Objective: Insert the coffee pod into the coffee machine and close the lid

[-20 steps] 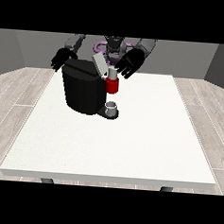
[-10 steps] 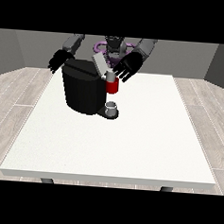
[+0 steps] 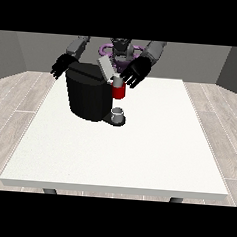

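A black coffee machine (image 3: 87,96) stands on the white table (image 3: 118,150) toward its far left. Its grey lid (image 3: 106,68) is tilted up at the top right of the body. A red brew head (image 3: 119,92) sticks out at the front, above a small grey cup (image 3: 118,114) on the drip base. The hand at the view's right (image 3: 135,71) hovers just right of the lid and above the red part, fingers spread and relaxed. The hand at the view's left (image 3: 61,66) hangs behind the machine's left top corner, fingers loosely spread. A grey coffee pod is visible in the red part.
The robot's torso (image 3: 121,49) sits behind the table's far edge. Wooden floor surrounds the table. The table's near half and right side are bare white surface.
The hand at the view's right has come down and a little closer to the lid and red brew head. The lid looks unchanged. The other hand has barely moved.
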Motion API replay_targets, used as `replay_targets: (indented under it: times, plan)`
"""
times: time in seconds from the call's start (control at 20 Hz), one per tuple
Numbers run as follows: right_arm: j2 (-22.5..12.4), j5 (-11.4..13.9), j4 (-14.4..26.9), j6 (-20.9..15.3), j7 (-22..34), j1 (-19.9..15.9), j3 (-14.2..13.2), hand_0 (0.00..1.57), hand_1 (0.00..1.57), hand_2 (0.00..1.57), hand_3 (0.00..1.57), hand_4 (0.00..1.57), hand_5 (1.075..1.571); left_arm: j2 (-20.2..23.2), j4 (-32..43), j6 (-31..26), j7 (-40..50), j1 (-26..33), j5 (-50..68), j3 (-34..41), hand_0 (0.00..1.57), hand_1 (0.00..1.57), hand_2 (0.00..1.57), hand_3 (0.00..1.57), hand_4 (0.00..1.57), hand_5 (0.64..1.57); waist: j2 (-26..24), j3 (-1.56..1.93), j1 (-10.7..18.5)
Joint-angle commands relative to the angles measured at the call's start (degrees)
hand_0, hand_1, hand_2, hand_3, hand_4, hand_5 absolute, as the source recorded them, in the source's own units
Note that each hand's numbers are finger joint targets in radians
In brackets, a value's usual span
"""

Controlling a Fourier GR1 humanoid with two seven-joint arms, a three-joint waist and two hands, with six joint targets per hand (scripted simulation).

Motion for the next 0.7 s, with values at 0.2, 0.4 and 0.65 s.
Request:
replay_targets:
  times: [0.2,0.4,0.65]
  plan:
    - [0.14,0.64,-1.38,0.03,0.82,1.45,1.19,0.00,0.00,0.00,0.00,0.44,1.571,0.01,1.29,-0.16,-1.46,1.50,-0.22,0.45,1.22,1.22,1.27,1.17,0.48,1.571,0.10,-0.02,-0.52]
    - [-0.73,-0.94,0.81,-0.03,0.68,0.12,-1.48,0.00,0.00,0.00,0.00,0.44,1.571,-2.39,0.34,0.46,-1.36,2.75,-0.51,-0.35,1.20,1.20,1.23,1.09,0.46,1.571,-0.12,-0.01,1.52]
    - [0.61,0.84,-2.18,-0.94,-0.36,1.20,1.03,0.00,0.00,0.00,0.00,0.42,1.571,2.56,1.48,0.18,-3.81,1.88,-1.60,0.42,1.12,1.12,1.16,0.99,0.44,1.571,1.99,-0.03,-0.15]
